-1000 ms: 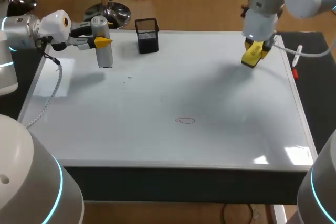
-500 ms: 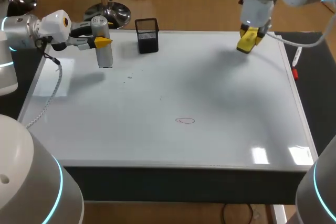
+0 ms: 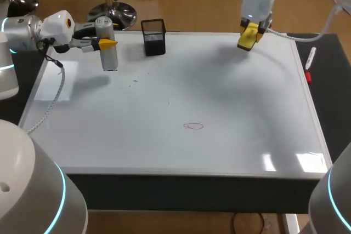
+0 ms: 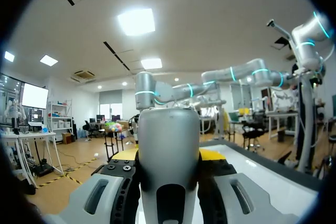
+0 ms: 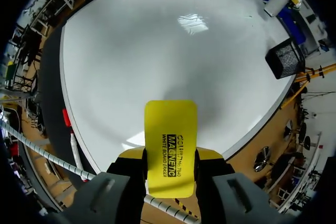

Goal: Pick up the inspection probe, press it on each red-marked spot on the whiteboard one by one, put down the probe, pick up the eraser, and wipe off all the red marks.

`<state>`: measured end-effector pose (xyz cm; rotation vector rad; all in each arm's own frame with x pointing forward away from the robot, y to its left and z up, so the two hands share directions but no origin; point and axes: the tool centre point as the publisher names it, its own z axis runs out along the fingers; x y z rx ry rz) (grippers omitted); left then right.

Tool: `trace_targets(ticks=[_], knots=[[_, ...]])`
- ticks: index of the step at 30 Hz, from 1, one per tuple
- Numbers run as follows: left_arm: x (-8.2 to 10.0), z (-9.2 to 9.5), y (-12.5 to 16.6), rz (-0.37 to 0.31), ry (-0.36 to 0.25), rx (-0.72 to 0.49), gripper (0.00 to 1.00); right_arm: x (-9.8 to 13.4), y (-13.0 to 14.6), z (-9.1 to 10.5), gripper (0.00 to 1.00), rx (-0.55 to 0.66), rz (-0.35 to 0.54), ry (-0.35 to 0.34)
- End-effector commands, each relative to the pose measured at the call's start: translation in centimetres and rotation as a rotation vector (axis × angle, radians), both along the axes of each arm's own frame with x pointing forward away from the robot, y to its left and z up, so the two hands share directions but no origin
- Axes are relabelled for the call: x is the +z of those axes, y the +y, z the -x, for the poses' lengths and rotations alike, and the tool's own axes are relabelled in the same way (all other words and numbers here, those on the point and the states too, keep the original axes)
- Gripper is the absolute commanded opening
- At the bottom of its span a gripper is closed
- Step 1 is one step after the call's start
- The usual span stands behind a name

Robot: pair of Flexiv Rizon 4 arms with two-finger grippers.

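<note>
Our left gripper [image 3: 108,42] clamps probe [image 3: 110,57]: grey cylinder, rounded cap, upright at whiteboard's [image 3: 236,91] far left corner. Our right gripper [image 5: 169,157] pinches eraser [image 5: 170,129]: flat yellow block, black print, held above far right edge. Red oval mark [image 3: 193,126] on board, middle, nearer front edge.

Grey cylindrical probe [image 4: 168,156]: base cut off at picture's edge | yellow rectangular eraser [image 5: 170,124]: rear end hidden inside right gripper [image 5: 169,153] | dark specks [image 3: 135,80] on whiteboard [image 3: 230,97]: too small to identify.
</note>
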<state>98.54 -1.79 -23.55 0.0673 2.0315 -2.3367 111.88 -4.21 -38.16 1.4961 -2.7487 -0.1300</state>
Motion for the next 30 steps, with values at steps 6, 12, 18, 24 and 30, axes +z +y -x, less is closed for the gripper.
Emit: trace_targets(ticks=[6, 12, 18, 24, 30], knots=[[0.2, 0.2, 0.0, -0.002, -0.002, 0.006, 0.0, 0.4, 0.0, 0.1, 0.0, 0.002, 0.012, 0.003], [0.2, 0.2, 0.0, -0.002, -0.002, 0.006, 0.0, 0.4, 0.0, 0.1, 0.0, 0.002, 0.012, 0.003], [0.2, 0.2, 0.0, -0.002, -0.002, 0.006, 0.0, 0.4, 0.0, 0.1, 0.0, 0.002, 0.012, 0.003], [1.3, 1.6, -2.2, 0.012, -0.037, -0.033, 0.0, 0.4, 0.0, 0.1, 0.0, 0.002, 0.012, 0.003], [2.2, 5.9, -5.7, 0.054, -0.066, -0.112, 0.0, 0.4, 0.0, 0.1, 0.0, 0.002, 0.012, 0.003]])
